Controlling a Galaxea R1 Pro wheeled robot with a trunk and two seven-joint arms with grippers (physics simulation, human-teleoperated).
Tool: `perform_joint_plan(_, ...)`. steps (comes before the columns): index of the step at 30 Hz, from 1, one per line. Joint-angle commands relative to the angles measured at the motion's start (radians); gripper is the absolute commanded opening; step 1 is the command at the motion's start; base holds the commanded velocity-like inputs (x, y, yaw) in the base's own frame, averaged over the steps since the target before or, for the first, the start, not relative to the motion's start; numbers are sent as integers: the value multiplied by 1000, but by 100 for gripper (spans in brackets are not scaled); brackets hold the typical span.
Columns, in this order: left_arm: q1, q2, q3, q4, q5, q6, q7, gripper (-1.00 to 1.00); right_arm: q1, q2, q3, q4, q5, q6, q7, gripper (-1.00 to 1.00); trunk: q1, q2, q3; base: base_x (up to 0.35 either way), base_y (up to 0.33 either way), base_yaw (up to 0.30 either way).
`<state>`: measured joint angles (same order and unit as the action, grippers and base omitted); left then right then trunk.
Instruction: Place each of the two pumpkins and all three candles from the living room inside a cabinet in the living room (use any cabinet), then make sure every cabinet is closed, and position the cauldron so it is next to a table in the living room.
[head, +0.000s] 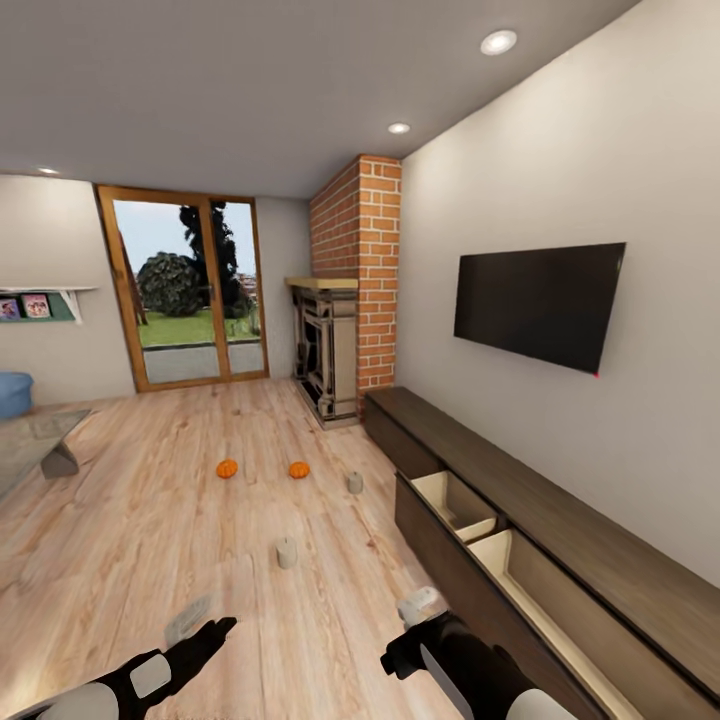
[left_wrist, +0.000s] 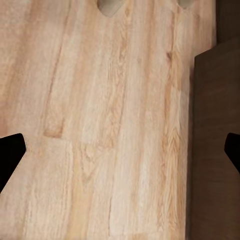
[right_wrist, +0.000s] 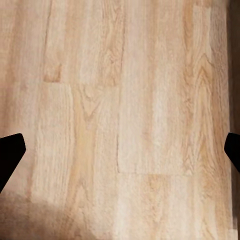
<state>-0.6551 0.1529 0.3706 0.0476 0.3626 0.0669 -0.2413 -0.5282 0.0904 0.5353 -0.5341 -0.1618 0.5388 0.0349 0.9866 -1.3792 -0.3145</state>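
Two orange pumpkins (head: 227, 468) (head: 299, 470) sit on the wood floor mid-room. One beige candle (head: 355, 483) stands right of them and another candle (head: 287, 552) stands nearer to me. Only bare floor lies just beyond my right gripper (head: 400, 655). The long dark cabinet (head: 560, 500) runs along the right wall under the TV, with two compartments (head: 455, 500) (head: 530, 580) pulled open and empty. My left gripper (head: 215, 632) hangs low over bare floor. Both stand open, fingertips wide apart in the wrist views (left_wrist: 120, 155) (right_wrist: 120, 155). The table's (head: 40, 440) glossy corner shows far left. The cauldron is out of view.
A brick fireplace (head: 335, 350) stands past the cabinet's far end, beside glass patio doors (head: 185, 300). A blue seat (head: 12, 392) sits at the far left. The cabinet's dark front (left_wrist: 215, 150) borders the floor in the left wrist view. A faint pale shape (head: 188, 620) lies by my left gripper.
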Motion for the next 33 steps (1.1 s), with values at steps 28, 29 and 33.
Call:
perform_joint_plan(28,-1,-10,1,5,12,3,-1,100,-1,0,5,5,-10,6,-4,100,0,-1,-6,0,0,228)
perform_joint_plan(29,-1,-10,1,5,12,3,-1,100,-1,0,5,6,-10,6,-4,100,0,-1,-8,0,0,172)
perform_joint_plan(33,-1,-10,1,5,12,2,-1,100,-1,-1,5,6,-10,6,-3,100,0,-1,-13,1,0,171)
